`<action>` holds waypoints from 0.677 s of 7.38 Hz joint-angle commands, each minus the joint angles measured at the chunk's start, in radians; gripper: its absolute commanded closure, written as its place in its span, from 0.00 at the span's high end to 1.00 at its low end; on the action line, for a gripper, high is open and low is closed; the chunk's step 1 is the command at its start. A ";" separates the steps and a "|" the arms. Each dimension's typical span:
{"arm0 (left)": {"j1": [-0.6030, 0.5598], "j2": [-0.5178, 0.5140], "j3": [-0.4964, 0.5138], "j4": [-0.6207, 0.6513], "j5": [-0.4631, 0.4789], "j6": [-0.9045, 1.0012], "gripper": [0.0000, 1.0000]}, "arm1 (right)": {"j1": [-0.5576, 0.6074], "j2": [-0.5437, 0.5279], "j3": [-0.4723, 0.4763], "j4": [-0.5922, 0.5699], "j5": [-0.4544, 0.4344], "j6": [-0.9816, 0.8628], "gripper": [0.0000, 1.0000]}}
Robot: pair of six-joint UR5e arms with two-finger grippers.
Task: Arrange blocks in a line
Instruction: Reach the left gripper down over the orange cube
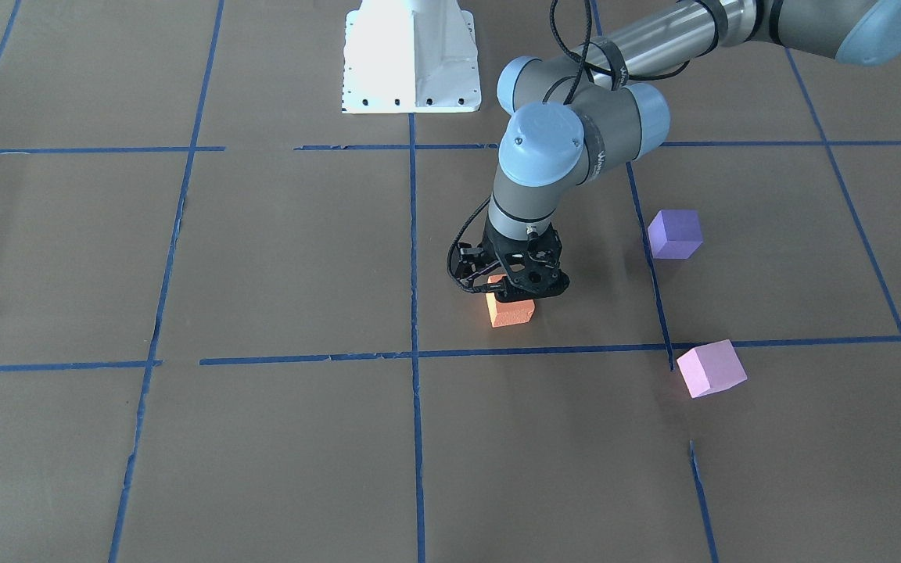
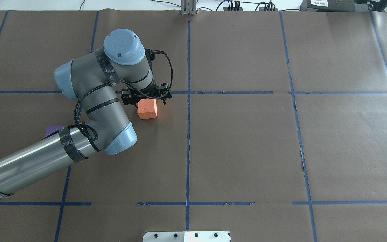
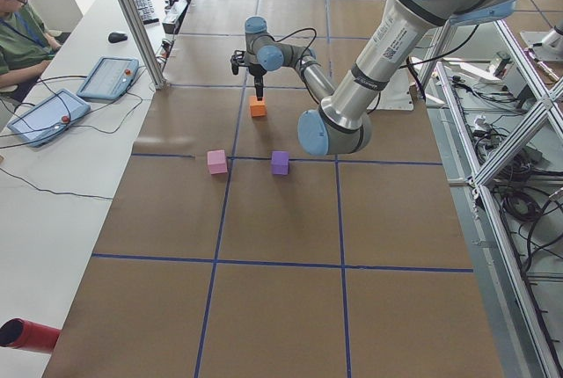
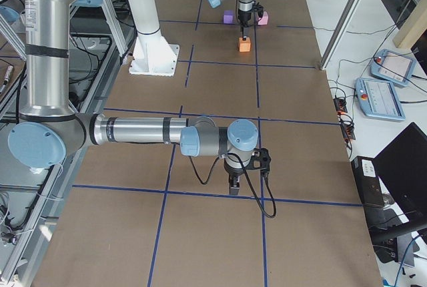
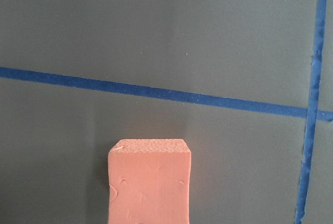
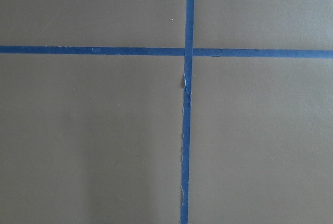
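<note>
The orange block (image 1: 513, 312) stands near the table's middle, just beyond a blue tape line. It also shows in the overhead view (image 2: 147, 110) and low in the left wrist view (image 5: 149, 187). My left gripper (image 1: 510, 288) points straight down over it, with its fingers open above the block's top; the block is on the paper. The violet-purple block (image 1: 675, 233) and the pale pink block (image 1: 711, 368) lie apart, toward my left side. My right gripper (image 4: 234, 185) hangs low over bare paper far from the blocks; I cannot tell whether it is open or shut.
Brown paper with a grid of blue tape (image 1: 413, 234) covers the table. The white arm base (image 1: 411, 70) stands at the robot's edge. An operator (image 3: 22, 26) sits at a side bench with tablets (image 3: 44, 119). The right wrist view shows only a tape crossing (image 6: 186, 52).
</note>
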 commanded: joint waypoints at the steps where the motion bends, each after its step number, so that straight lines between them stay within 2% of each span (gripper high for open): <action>1: -0.006 0.001 0.021 -0.012 0.056 0.032 1.00 | 0.000 0.000 0.000 0.000 0.000 0.000 1.00; 3: -0.023 0.016 0.022 -0.024 0.056 0.071 1.00 | -0.001 0.000 0.000 0.000 0.000 0.000 1.00; 5: -0.020 0.046 0.029 -0.090 0.053 0.062 1.00 | -0.001 0.000 0.000 0.000 0.000 0.000 1.00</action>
